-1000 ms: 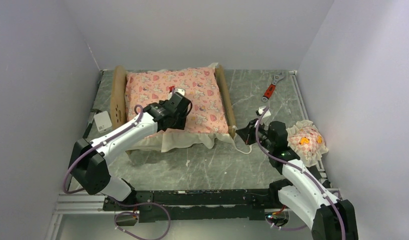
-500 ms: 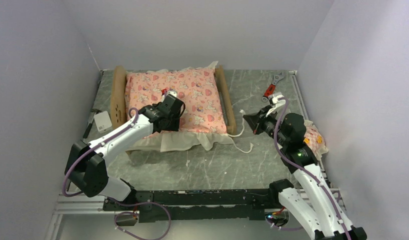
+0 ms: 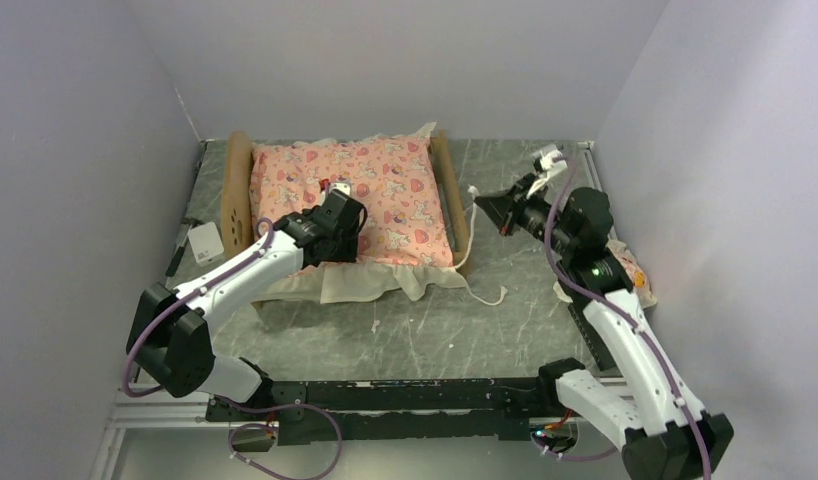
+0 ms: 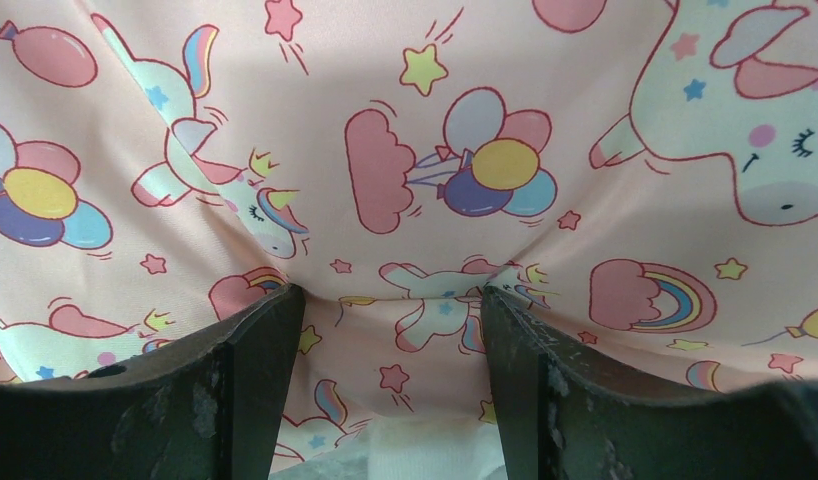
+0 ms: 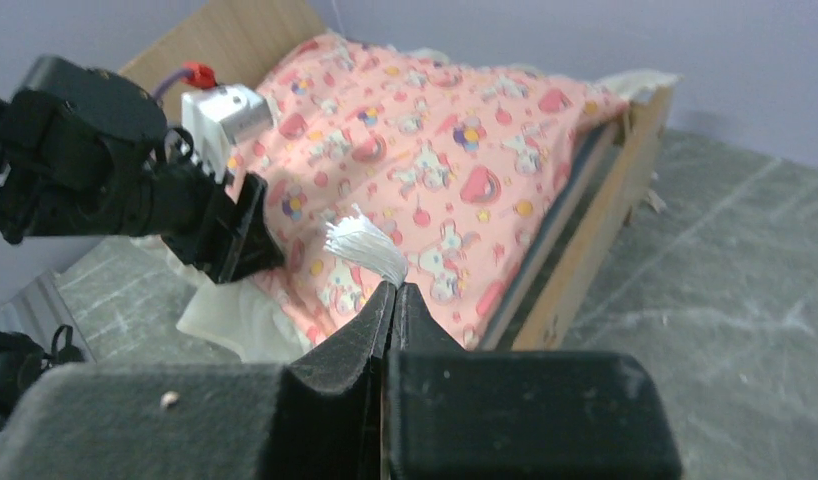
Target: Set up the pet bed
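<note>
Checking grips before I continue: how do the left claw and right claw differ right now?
The left claw is open; the right claw is shut on the frayed end of the white cord. The left claw's tips press into the pink mattress; the right claw hangs off to the side of the pet bed. Both are black and two-fingered.

left hand: fingers apart, arm stretched forward | right hand: fingers pinched on white cord, arm raised
</note>
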`<state>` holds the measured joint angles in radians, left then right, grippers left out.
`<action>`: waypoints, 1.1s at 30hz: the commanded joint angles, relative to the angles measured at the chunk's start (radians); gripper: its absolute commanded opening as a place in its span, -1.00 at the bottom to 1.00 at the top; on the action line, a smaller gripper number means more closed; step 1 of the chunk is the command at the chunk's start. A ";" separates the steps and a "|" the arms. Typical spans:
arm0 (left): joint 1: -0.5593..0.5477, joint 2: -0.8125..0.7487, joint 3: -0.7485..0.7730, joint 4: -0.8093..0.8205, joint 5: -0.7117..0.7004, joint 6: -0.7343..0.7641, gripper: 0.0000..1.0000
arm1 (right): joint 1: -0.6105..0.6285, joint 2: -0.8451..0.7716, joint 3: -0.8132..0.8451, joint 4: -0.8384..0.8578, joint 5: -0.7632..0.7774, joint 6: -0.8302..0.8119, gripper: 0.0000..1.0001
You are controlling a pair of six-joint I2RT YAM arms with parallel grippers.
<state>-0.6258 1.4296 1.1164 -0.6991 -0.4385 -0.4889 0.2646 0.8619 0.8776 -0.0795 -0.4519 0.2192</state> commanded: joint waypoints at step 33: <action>0.008 -0.070 0.049 -0.020 0.093 -0.007 0.42 | 0.119 0.287 -0.041 -0.046 0.193 -0.080 -0.84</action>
<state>-0.6212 1.3991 1.1187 -0.7017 -0.3790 -0.4915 0.3553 1.2358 0.8230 -0.0555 -0.3290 0.1555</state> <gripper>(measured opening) 0.711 0.058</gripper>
